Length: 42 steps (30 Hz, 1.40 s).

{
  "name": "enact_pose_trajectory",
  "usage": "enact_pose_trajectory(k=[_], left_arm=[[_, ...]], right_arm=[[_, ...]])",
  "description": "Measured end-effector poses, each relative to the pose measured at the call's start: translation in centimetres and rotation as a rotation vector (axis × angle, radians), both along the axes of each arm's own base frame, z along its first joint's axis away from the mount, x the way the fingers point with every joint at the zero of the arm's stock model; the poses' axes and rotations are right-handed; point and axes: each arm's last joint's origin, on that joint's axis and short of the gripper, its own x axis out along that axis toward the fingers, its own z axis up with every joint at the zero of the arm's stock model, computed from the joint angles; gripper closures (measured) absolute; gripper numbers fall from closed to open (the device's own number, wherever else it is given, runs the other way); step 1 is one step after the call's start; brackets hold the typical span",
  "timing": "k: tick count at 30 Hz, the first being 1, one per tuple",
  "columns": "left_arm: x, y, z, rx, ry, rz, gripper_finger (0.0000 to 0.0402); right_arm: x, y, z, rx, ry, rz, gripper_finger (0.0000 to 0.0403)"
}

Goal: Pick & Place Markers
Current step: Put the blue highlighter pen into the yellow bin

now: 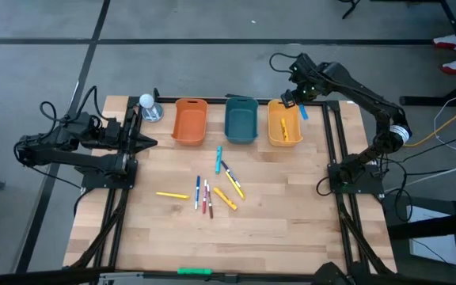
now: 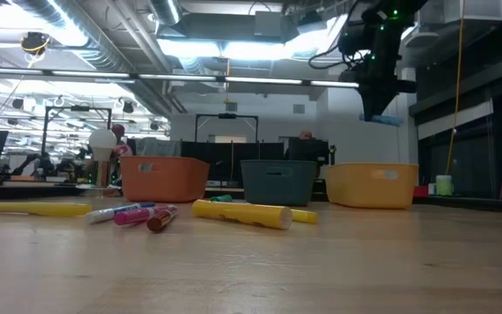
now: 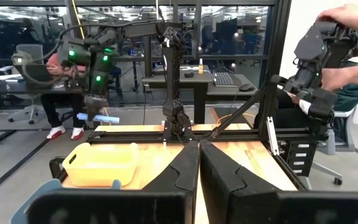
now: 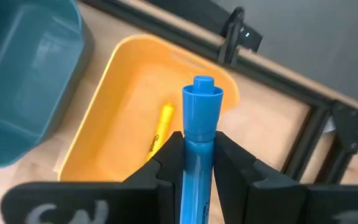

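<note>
1. Three bins in a row along the far edge of the bench: orange bin, teal bin, yellow bin nearest the far right corner.
2. Right gripper high above the yellow bin's right rim, jaws pinching a blue marker, cap end sticking out past the fingers.
3. One yellow marker lying inside the yellow bin.
4. Loose markers scattered around the middle of the bench.
5. Left gripper high over the left edge, jaws pressed together, holding nothing.
6. Green stick at the near edge.
</note>
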Motion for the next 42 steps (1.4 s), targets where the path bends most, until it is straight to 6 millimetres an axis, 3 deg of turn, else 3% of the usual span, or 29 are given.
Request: enact_pose_trajectory(k=[26, 42], left_arm=[[0.0, 0.0, 0.0, 0.000, 0.000, 0.000, 0.0389], [0.0, 0.0, 0.0, 0.000, 0.000, 0.000, 0.0391]], right_arm=[[1.2, 0.0, -6.1, 0.166, -0.248, -0.095, 0.0338], [0.9, 0.3, -10.0, 0.199, -0.258, -0.173, 0.0338]])
